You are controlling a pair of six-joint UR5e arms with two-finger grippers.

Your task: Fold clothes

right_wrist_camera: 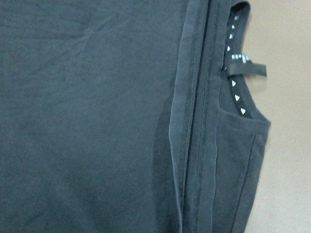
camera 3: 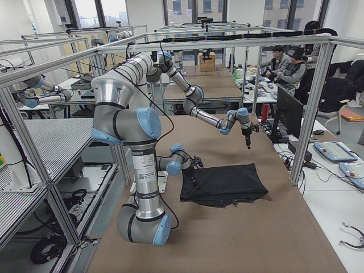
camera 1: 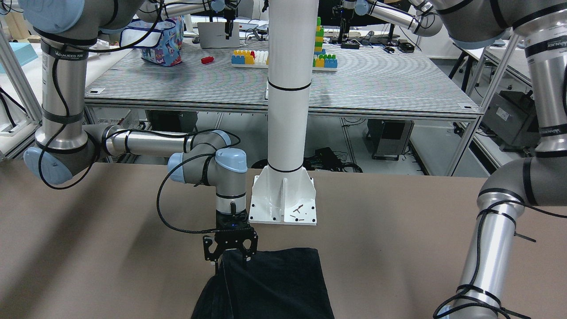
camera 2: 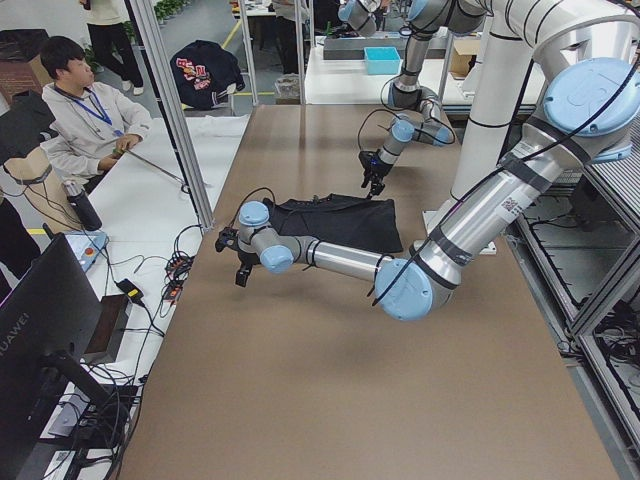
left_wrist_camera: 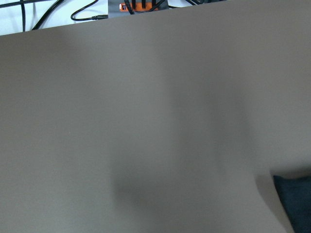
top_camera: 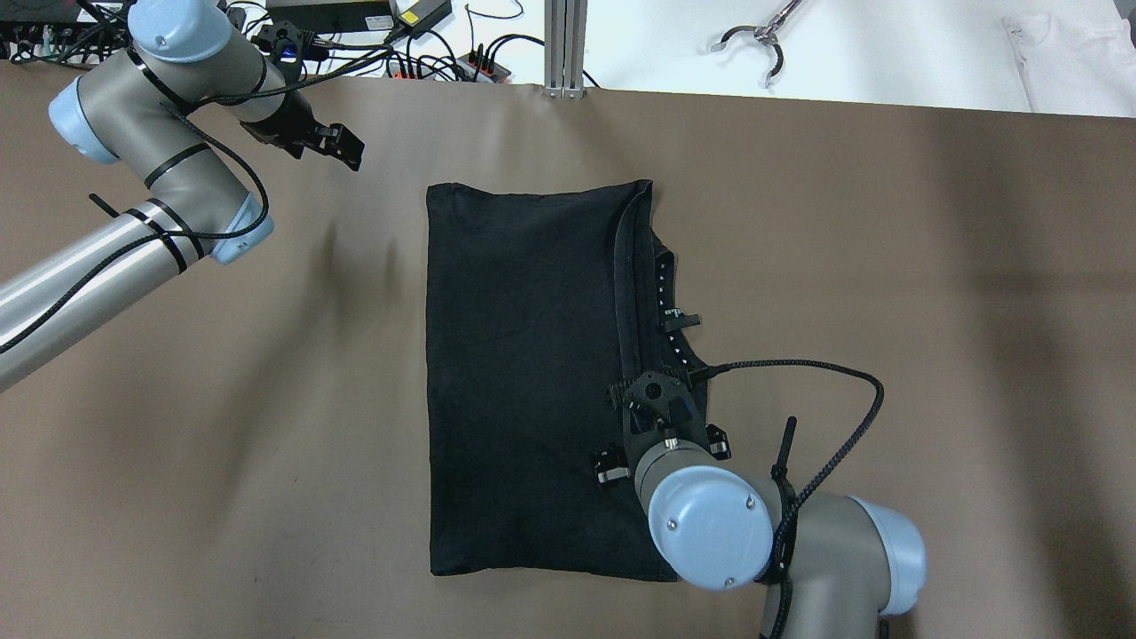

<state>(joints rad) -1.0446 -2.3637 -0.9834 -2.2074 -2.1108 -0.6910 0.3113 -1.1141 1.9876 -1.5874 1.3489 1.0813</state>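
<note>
Brown table [top_camera: 887, 355] holds the black clothes [top_camera: 524, 373] flat in the middle, long side running away from the robot. Over their right edge hangs the right gripper [camera 1: 231, 258], fingers spread, holding nothing. Well apart, past the far left corner, is the left gripper [top_camera: 342, 149], fingers spread too.

Bare table [top_camera: 932, 311] open both sides of the black garment [top_camera: 515, 355], white pillar [camera 1: 288, 110] and base plate [camera 1: 283, 199] blocking the robot's edge, right arm [top_camera: 710, 524] over the garment's collar side, left arm [top_camera: 169, 169] at far corner.
</note>
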